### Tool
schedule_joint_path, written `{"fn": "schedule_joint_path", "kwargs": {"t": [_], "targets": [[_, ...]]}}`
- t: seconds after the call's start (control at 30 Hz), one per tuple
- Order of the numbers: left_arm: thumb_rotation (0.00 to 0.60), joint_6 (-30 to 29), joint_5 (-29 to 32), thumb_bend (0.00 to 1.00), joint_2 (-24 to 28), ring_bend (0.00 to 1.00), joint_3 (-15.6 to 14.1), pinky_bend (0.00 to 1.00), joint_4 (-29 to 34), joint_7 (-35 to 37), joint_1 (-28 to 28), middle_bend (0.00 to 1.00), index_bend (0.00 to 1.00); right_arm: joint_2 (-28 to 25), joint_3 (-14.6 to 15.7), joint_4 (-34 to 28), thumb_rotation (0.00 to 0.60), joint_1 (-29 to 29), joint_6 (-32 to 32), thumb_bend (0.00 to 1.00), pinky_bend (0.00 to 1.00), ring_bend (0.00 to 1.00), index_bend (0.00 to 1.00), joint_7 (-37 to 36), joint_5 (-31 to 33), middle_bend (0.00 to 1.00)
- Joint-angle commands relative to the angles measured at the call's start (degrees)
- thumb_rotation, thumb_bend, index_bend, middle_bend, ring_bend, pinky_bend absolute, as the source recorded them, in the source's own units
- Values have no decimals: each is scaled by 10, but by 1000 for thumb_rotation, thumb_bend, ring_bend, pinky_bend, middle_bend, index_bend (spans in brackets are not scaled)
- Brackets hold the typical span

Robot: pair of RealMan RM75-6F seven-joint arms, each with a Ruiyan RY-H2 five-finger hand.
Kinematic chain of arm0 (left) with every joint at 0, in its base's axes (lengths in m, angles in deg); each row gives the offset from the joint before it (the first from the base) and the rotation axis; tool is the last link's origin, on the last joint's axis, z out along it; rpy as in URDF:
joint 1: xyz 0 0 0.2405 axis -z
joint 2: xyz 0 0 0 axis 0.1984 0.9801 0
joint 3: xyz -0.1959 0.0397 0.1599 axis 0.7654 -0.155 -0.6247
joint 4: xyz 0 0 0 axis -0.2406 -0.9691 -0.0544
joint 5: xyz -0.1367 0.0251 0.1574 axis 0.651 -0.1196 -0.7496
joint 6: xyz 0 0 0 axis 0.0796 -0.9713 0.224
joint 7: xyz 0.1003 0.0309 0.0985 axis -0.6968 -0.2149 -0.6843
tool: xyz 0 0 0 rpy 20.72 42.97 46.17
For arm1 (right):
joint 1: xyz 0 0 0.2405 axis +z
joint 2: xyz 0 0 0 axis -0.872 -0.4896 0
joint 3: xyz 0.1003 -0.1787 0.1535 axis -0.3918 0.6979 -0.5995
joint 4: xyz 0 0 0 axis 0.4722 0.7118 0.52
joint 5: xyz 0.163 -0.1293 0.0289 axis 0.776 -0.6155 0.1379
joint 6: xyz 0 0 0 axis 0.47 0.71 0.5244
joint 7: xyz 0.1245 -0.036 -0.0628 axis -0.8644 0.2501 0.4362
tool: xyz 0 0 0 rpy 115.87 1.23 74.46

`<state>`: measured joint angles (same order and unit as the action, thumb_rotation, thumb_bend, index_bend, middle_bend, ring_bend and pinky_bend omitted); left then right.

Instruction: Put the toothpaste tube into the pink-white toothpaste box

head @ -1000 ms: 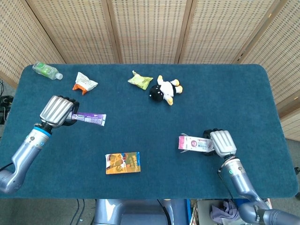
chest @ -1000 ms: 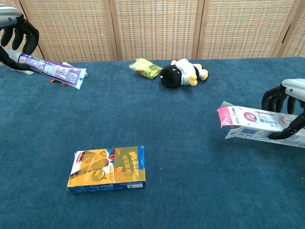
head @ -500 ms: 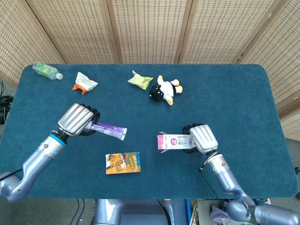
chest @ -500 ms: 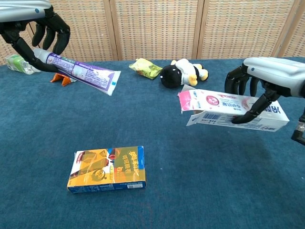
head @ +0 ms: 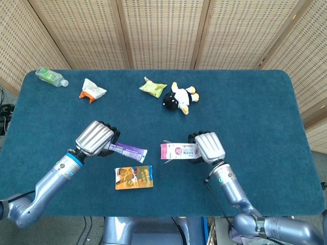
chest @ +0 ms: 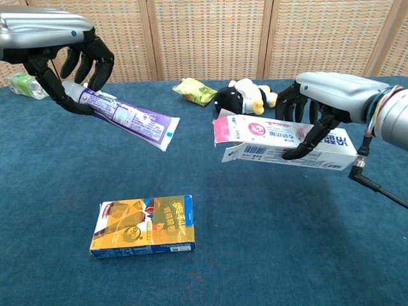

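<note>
Left hand (chest: 70, 57) gripping toothpaste tube (chest: 127, 116), right hand (chest: 319, 102) gripping pink-white box (chest: 280, 141), tube cap hidden.

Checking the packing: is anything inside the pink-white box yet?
Apparently not: the toothpaste tube is outside, held by the left hand, apart from the box in the right hand. The box's open flaps face the tube; its interior isn't visible.

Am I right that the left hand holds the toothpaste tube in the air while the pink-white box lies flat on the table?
Not quite. The left hand does hold the toothpaste tube in the air, but the pink-white box is not on the table: the right hand holds it aloft, as the chest view shows.
</note>
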<state>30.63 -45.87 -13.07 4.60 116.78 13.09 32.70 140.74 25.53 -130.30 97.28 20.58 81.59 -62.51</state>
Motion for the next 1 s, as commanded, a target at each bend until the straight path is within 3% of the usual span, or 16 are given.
{"fn": "schedule_joint_path", "kwargs": {"t": [0.03,0.5,1.0], "targets": [[600,-3,8,288,-8,558,-2,579,-1,-5,1,670,792,3,2,-1,600,4,5,0,448,420,572,7,4,516],[600,-27,75,290,-50,562,-9,583,-10,-68,6,670,792,-3,10,-14,600,12,20,0,448,420,573,19,16,516],[600,-53,98,289,-94,569,-5,589,-22,-76,10,674,792,-3,18,-18,600,20,28,0,448,420,575,22,25,516]]}}
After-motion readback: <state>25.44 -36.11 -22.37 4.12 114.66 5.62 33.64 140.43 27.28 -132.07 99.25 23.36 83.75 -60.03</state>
